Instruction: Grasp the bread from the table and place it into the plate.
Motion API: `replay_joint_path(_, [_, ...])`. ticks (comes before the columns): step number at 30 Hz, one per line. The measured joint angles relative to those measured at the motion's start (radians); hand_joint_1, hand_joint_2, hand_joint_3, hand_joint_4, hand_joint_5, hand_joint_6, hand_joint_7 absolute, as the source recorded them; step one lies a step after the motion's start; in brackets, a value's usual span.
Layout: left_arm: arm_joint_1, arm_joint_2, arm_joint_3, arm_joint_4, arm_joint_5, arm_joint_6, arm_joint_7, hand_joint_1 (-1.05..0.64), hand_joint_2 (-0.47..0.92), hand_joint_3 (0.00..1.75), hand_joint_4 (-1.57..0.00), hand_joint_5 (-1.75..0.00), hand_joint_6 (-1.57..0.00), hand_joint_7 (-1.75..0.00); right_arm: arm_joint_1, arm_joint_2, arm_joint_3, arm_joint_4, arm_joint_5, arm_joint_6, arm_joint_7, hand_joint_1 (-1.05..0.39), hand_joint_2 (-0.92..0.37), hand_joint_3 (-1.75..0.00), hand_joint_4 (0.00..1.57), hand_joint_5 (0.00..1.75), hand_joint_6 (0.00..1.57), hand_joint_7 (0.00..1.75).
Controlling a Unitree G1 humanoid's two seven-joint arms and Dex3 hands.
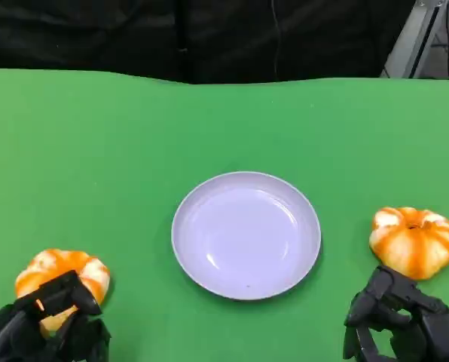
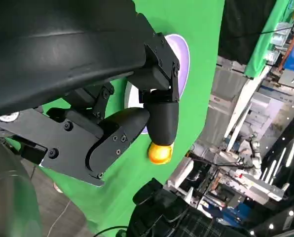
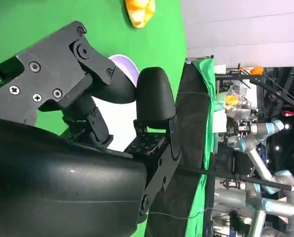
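Two orange-and-white pumpkin-shaped breads lie on the green table. The left bread sits at the near left, and my left hand lies over its near side with fingers nearly closed; whether they touch it I cannot tell. The right bread sits at the near right, just beyond my right hand, which holds nothing, its fingers loosely bent. The pale lilac plate stands empty between them. The left wrist view has the plate and the right bread past my left hand's fingers. The right wrist view has the left bread and the plate.
The green table runs back to a black curtain. A metal frame stands at the back right. Lab equipment and robot arms stand beyond the table's side in the wrist views.
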Motion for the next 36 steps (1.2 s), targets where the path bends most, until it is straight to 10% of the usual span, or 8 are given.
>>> replay_joint_path(23, [0.0,0.0,0.0,0.0,0.0,0.0,0.0,-0.11,0.73,0.93,-0.85,-1.75,-0.71,-1.75,0.0,0.0,0.0,0.0,0.0,0.0,0.0,-0.15,-0.51,-1.29,0.83,1.75,0.74,1.57])
replay_joint_path(27, [0.004,-0.018,0.0,-0.004,0.039,-0.059,0.025,-0.16,0.65,0.77,-0.66,-1.48,-0.73,-1.08,0.0,0.0,0.0,0.0,0.0,0.0,0.0,-0.15,-0.51,-1.29,0.83,1.75,0.75,1.57])
replay_joint_path(35, [0.015,-0.058,0.0,-0.014,0.096,-0.181,0.07,-0.16,0.65,0.74,-0.64,-1.45,-0.75,-0.99,0.0,0.0,0.0,0.0,0.0,0.0,-0.001,-0.15,-0.5,-1.3,0.83,1.75,0.75,1.57])
replay_joint_path(36, [0.015,-0.058,0.0,-0.014,0.096,-0.183,0.071,-0.6,0.79,0.43,-0.28,-0.65,-0.47,-0.49,0.0,0.0,0.0,0.0,0.0,0.0,-0.001,-0.15,-0.5,-1.3,0.83,1.75,0.75,1.56])
